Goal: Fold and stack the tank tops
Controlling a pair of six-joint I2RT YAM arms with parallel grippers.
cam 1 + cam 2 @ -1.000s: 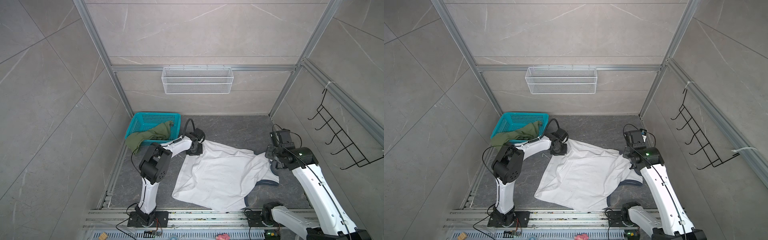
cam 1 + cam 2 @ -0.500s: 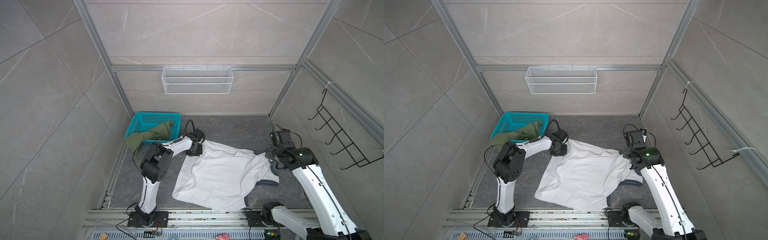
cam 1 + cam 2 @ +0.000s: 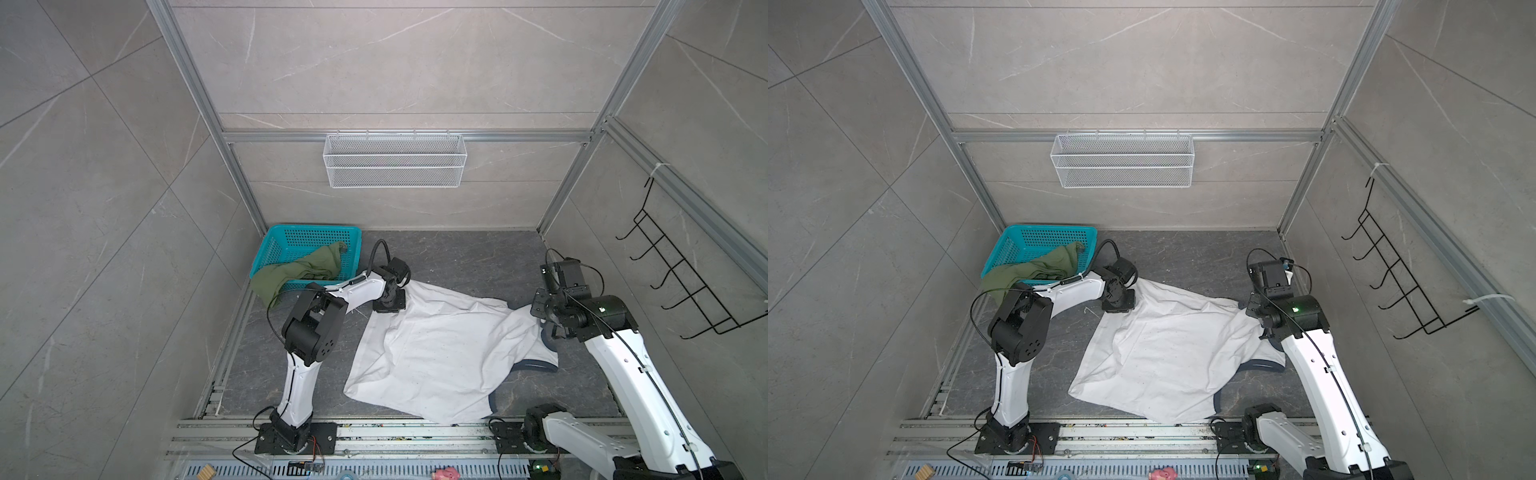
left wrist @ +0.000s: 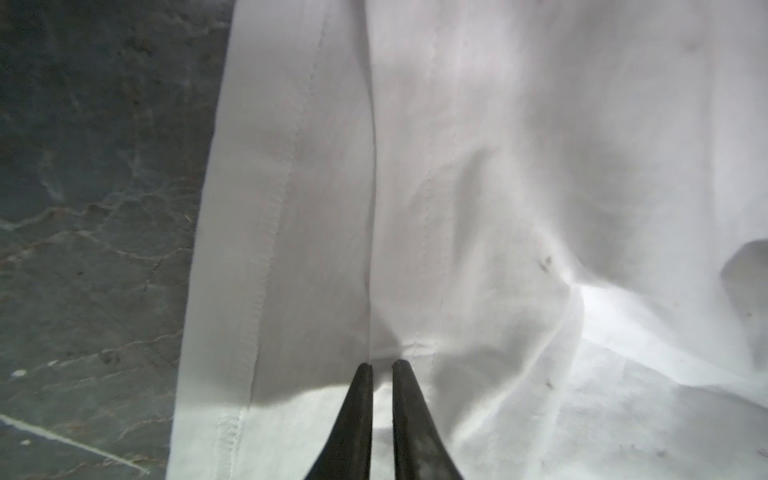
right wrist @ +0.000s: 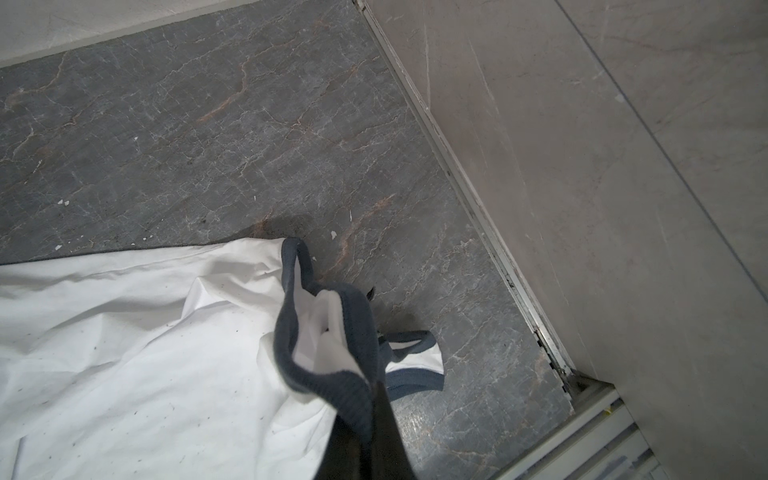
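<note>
- The white tank top (image 3: 440, 353) lies spread but rumpled on the table (image 3: 457, 257), in the middle of both top views. The olive tank top (image 3: 299, 270) hangs over the rim of the teal basket (image 3: 311, 227), up and to the left of it.
- Your right gripper (image 5: 374, 388) is clamped on the navy-trimmed strap (image 5: 328, 332), at the right end of the cloth.
- Your left gripper (image 4: 381, 365) sits on the hem (image 4: 270, 208) at the cloth's upper-left corner. Its jaws are narrow, with a sliver of white between them, and you cannot tell from here whether the cloth is truly pinched.
- The step looks like stretching the top flat before folding. Before you lift, check that the left pinch has caught both layers at the stitched hem; one layer alone would likely balloon.
- Draw the two ends apart gently and low over the table. The ribbed strap will probably give first, so ease off once the middle creases flatten.
</note>
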